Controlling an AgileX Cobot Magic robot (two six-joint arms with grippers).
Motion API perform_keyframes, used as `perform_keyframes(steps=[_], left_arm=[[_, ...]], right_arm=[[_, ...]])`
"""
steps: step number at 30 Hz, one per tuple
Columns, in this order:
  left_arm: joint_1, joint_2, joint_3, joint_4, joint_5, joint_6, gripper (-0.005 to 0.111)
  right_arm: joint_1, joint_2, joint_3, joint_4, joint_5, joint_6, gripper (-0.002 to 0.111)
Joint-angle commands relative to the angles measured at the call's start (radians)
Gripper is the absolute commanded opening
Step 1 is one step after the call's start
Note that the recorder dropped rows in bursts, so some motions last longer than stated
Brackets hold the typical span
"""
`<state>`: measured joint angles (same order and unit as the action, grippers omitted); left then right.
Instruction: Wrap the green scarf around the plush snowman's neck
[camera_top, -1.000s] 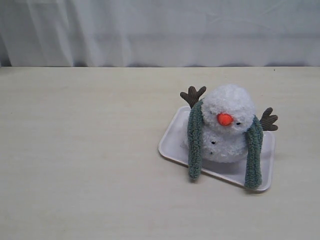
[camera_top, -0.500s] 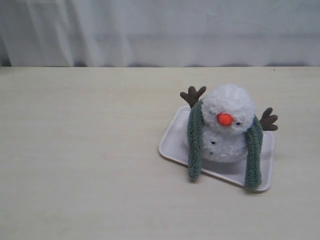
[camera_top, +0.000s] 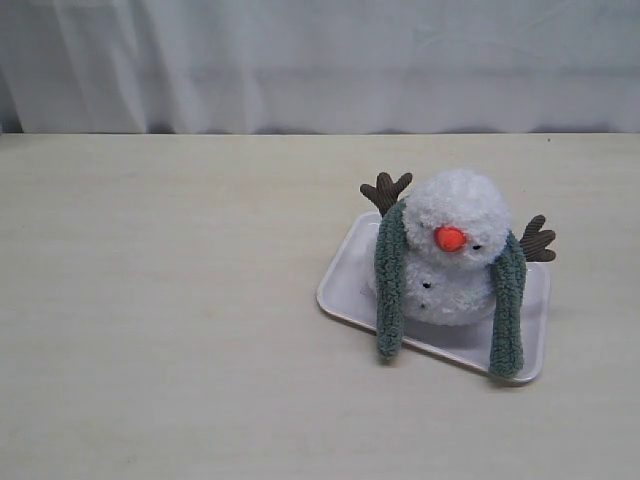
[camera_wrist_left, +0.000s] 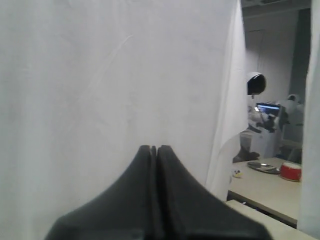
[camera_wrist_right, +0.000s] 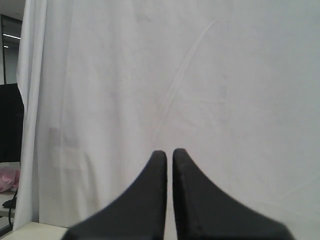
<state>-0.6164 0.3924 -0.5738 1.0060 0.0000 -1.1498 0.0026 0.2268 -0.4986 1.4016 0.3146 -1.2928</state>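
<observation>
The plush snowman (camera_top: 455, 255) sits upright on a white tray (camera_top: 345, 280) right of the table's middle, orange nose toward the camera, brown twig arms out to both sides. The green scarf (camera_top: 390, 280) lies over the back of its neck, and its two ends hang down the front on either side, reaching the tray's near edge. Neither arm appears in the exterior view. My left gripper (camera_wrist_left: 153, 148) is shut and empty, pointed at a white curtain. My right gripper (camera_wrist_right: 169, 152) also faces the curtain, jaws nearly together with a thin slit, nothing between them.
A white curtain (camera_top: 320, 60) hangs behind the pale wooden table (camera_top: 150, 320). Past the curtain's edge in the left wrist view are another table with a red bowl (camera_wrist_left: 291, 171) and a metal plate (camera_wrist_left: 263, 166).
</observation>
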Motion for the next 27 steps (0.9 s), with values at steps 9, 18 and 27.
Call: perform_keyframes(steps=[9, 18, 27], left_arm=[[0.001, -0.003, 0.03, -1.226, 0.098, 1.505, 0.0], [0.124, -0.097, 0.147, -1.197, 0.1, 1.446, 0.0], [0.388, -0.262, 0.176, -1.197, 0.197, 1.429, 0.0]], right_arm=[[0.001, -0.003, 0.006, -0.005, 0.0, 0.005, 0.004], [0.001, -0.003, 0.006, -0.005, 0.0, 0.005, 0.004], [0.001, -0.003, 0.006, -0.005, 0.0, 0.005, 0.004]])
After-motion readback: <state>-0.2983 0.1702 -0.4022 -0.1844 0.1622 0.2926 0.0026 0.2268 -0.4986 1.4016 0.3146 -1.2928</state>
